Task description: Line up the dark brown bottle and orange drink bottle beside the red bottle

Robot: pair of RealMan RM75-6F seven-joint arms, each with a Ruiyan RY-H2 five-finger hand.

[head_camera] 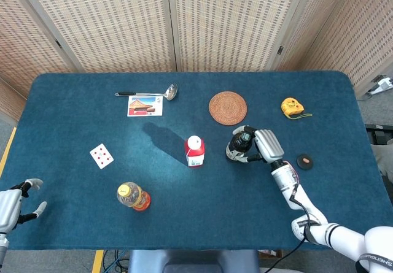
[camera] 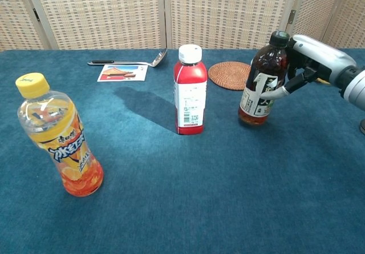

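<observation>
The right hand [camera: 312, 57] is gripping the dark brown bottle [camera: 260, 83], tilted and low beside the red bottle [camera: 190, 91], so releasing now risks toppling it; the left hand [head_camera: 13, 204] is idling with fingers spread, well away from the orange drink bottle [camera: 60, 137].

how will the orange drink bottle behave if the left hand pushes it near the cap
The orange bottle is tall on a narrow base, so a high push would probably tip it. It looks only partly full, likely lightish. Round, so it may roll once down.
</observation>
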